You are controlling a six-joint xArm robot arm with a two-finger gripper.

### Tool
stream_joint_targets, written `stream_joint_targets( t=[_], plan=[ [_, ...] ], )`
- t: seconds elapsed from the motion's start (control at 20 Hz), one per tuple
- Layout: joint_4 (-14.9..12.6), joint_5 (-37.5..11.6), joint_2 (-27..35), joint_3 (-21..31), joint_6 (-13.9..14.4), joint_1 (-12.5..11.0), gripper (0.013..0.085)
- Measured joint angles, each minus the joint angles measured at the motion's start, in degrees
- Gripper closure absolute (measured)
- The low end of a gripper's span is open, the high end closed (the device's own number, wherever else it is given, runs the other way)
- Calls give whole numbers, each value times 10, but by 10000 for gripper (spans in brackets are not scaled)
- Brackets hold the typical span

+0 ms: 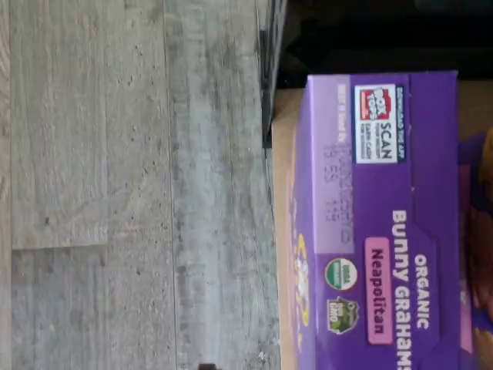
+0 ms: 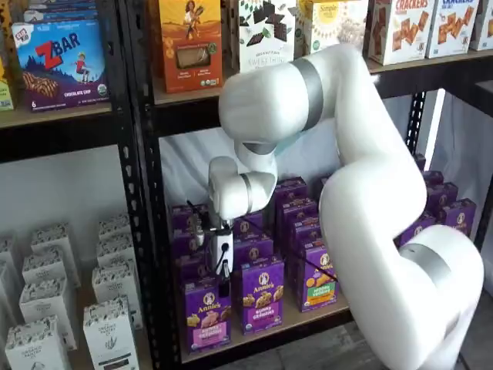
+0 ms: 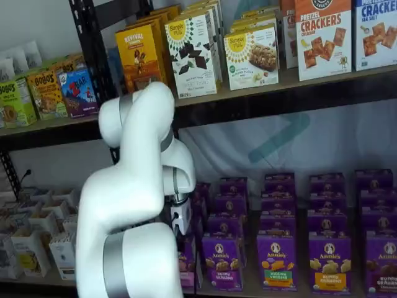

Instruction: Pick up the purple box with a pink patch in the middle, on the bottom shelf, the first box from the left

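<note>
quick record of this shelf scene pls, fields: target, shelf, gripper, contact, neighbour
target: purple box, pink panel low on its front, upright
shelf: bottom shelf, at the front edge
gripper: gripper hangs right above the target; open or shut cannot be told
contact: none visible, box not lifted
neighbour: purple box with brown snacks beside it

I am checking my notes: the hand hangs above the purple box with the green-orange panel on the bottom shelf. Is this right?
Not quite. In a shelf view the hand hangs above the purple box with the pink panel, at the left end of the bottom shelf; the box with the green-orange panel stands further right.
</note>
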Motion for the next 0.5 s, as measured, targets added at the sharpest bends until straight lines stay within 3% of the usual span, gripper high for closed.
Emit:
stream_joint_targets(
  t=[0.5],
  plan=[
    [-14,3,38,-37,19,6,130]
  ],
)
